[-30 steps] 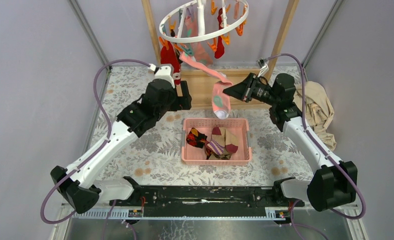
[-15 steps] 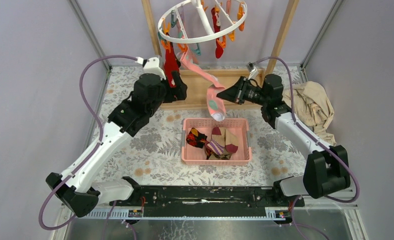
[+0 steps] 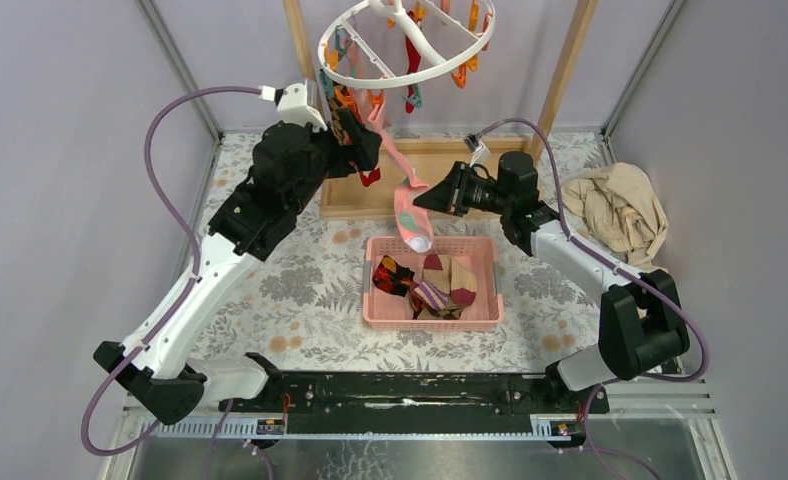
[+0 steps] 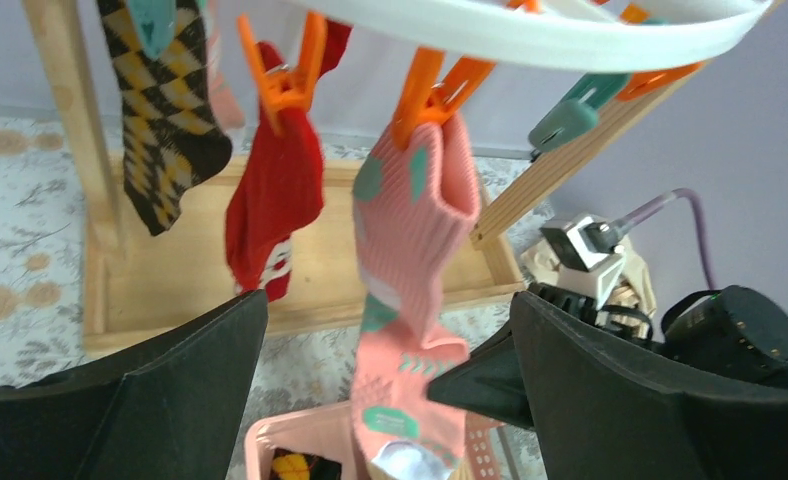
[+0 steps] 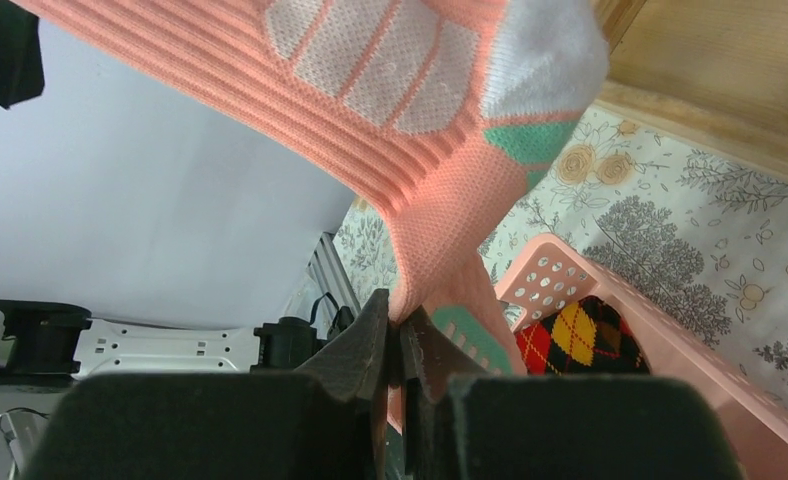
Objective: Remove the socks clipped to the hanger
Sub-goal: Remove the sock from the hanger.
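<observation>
Under the hanger [image 4: 530, 28], at the back of the surface, the pink sock [image 4: 410, 220] hangs by its cuff from an orange clip [image 4: 425, 90]. My right end effector [image 5: 395, 320] is clamped on the sock's lower part, near the foot. The fabric slants from the clip down to the jaws, so I judge it is under pull but not yet free. My left end effector [image 3: 358, 140] stands wide apart and holds nothing, its fingers framing that sock just below the ring.

On progress, several socks already lie in the pink basket [image 3: 382, 310] in front, argyle ones among them. On the hanger I see this pink sock, a red sock [image 4: 275, 200] on another orange clip, and a brown-and-yellow argyle sock [image 4: 165, 140] on a teal one. More may hang on the far side, which I cannot make out. I'd call it roughly midway, with at least three to go.
</observation>
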You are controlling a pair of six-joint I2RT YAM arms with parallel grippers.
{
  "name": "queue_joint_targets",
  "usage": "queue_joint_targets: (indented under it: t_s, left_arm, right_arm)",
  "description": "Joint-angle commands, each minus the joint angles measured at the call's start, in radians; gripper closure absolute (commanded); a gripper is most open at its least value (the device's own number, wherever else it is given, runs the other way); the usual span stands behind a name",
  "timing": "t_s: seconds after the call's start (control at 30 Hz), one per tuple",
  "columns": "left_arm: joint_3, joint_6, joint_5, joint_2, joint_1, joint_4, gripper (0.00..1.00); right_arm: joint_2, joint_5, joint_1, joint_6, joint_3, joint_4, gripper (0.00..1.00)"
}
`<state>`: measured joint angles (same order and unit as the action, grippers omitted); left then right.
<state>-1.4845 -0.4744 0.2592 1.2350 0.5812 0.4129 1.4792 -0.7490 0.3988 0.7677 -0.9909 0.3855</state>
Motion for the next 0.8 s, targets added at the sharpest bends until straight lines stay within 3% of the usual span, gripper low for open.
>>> queue_joint_targets:
  t_s: [0.0,0.23,0.77]
  left_arm:
    - [-0.072,-0.034,-0.064,0.043,-0.008,-0.093,0.01]
    - [-0.144,-0.069,-0.111,0.114,-0.008,-0.109,0.02]
    - [-0.058,0.067,0.041,0.088,-0.007,-0.226,0.17]
  right_arm:
    - [-0.004,0.026,0.021,-0.043,-0.067,0.020,1.00]
    - [-0.022,0.059,0.025,-0.095,-0.075,-0.053,1.00]
    - [-0.019,0.053,0.025,-0.108,-0.068,-0.053,1.00]
